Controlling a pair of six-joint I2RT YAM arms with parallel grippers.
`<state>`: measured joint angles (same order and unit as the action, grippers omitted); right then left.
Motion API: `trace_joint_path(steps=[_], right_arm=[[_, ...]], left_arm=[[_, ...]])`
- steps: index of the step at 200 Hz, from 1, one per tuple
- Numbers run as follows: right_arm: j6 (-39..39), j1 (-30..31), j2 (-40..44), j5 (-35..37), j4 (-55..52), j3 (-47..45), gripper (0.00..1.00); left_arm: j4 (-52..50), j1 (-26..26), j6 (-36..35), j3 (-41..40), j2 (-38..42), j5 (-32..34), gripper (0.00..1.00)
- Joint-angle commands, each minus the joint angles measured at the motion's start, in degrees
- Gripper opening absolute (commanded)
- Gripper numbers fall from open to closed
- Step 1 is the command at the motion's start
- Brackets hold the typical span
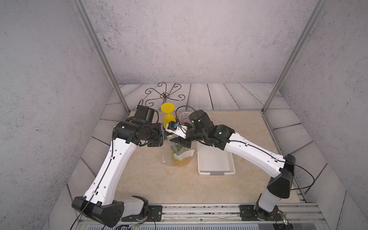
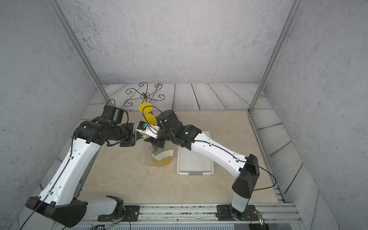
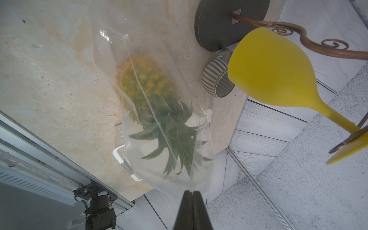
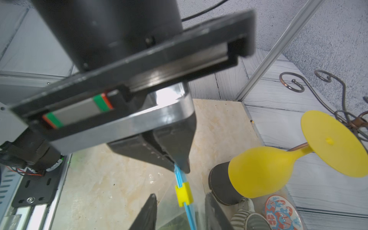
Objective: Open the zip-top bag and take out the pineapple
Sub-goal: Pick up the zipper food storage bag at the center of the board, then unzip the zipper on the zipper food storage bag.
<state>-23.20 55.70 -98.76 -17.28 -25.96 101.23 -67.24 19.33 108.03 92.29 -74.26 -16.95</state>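
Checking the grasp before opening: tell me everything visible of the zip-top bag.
The zip-top bag is clear, crinkly plastic with a white label, a light-blue zip strip and a yellow slider. It stands upright over the table, the pineapple inside, crown up. The left gripper is shut on the strip's end; the right gripper's fingers straddle the slider, apart.

On the table [image 1: 149,185]: zip-top bag [image 1: 173,151], basket [image 1: 217,172] just right of it.
The pineapple [image 1: 182,161] sits in the zip-top bag, crown up. Behind the bag an upturned goblet [image 1: 169,119] hangs from a wire stand, a plate [image 1: 183,117] to its right, a cup [image 3: 217,79] beside it. The left gripper [image 4: 180,167] is at the bag's top edge on the left, the right gripper [image 4: 180,196] astride it.
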Motion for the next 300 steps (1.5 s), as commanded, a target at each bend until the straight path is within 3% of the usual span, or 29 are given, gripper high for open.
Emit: trace_joint_path(steps=[1,41,80,115,177,300], right_arm=[[-1.0,0.2,-2.2,1.7,0.0,2.4,0.35],[-1.4,0.4,-3.5,1.7,-0.9,3.3,0.24],[-2.1,0.6,-3.5,3.2,-0.8,3.2,0.21],[-2.7,0.8,-3.9,3.8,-2.4,4.5,0.06],[-6.6,-0.4,2.4,7.3,-5.2,-1.9,0.03],[-1.0,-10.5,22.0,3.7,-10.5,-21.7,0.05]], left_arm=[[0.8,-0.6,-0.6,-0.8,1.5,-1.0,0.00],[1.6,-1.0,-0.9,-1.3,1.9,-1.6,0.00],[1.4,-1.4,-1.9,-0.9,1.8,-2.2,0.00],[1.1,-1.7,-2.3,-0.1,1.7,-1.7,0.00],[-7.3,-8.9,-12.2,9.4,-1.1,1.7,0.00],[-8.8,-11.3,-12.9,8.2,0.7,2.9,0.00]])
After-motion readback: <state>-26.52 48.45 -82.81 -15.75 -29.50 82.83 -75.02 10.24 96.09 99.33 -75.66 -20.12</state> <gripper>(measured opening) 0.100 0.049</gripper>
